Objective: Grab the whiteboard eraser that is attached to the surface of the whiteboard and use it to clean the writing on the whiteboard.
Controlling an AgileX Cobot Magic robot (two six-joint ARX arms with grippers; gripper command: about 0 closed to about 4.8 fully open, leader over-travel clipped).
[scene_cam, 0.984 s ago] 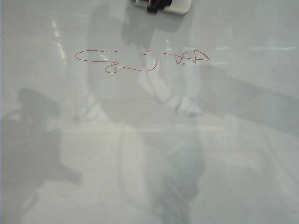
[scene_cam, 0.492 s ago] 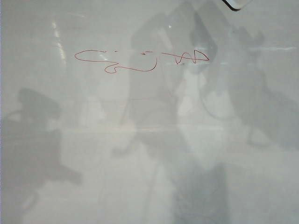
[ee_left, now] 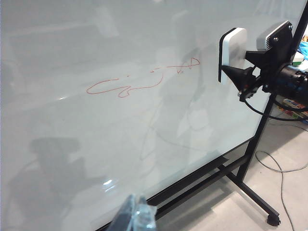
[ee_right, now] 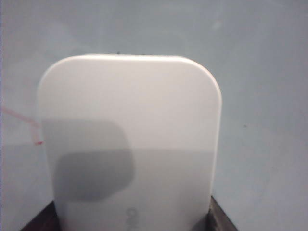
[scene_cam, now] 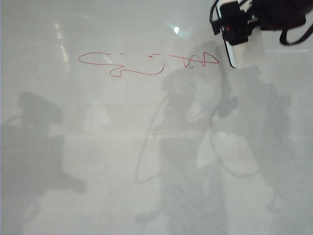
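The whiteboard (scene_cam: 98,147) fills the exterior view, with the red writing (scene_cam: 146,62) across its upper middle. At the top right my right gripper (scene_cam: 234,30) is shut on the white whiteboard eraser (scene_cam: 243,51), which sits just right of the writing's right end. The right wrist view is mostly eraser (ee_right: 130,139), with dark fingers (ee_right: 219,216) at both its sides and a bit of red line (ee_right: 19,119) beside it. In the left wrist view the eraser (ee_left: 232,53) stands close to the board (ee_left: 72,48); I cannot tell if it touches. My left gripper (ee_left: 137,219) is shut, away from the writing (ee_left: 144,79).
The board's black stand and foot with a wheel (ee_left: 250,192) show in the left wrist view, with cables (ee_left: 284,168) on the floor and clutter (ee_left: 301,50) behind the right arm. Arm shadows fall across the board (scene_cam: 195,147).
The right gripper with the eraser left the top middle of the board, swung out past the top edge, and has come down at the top right beside the writing's end. The left arm is still.
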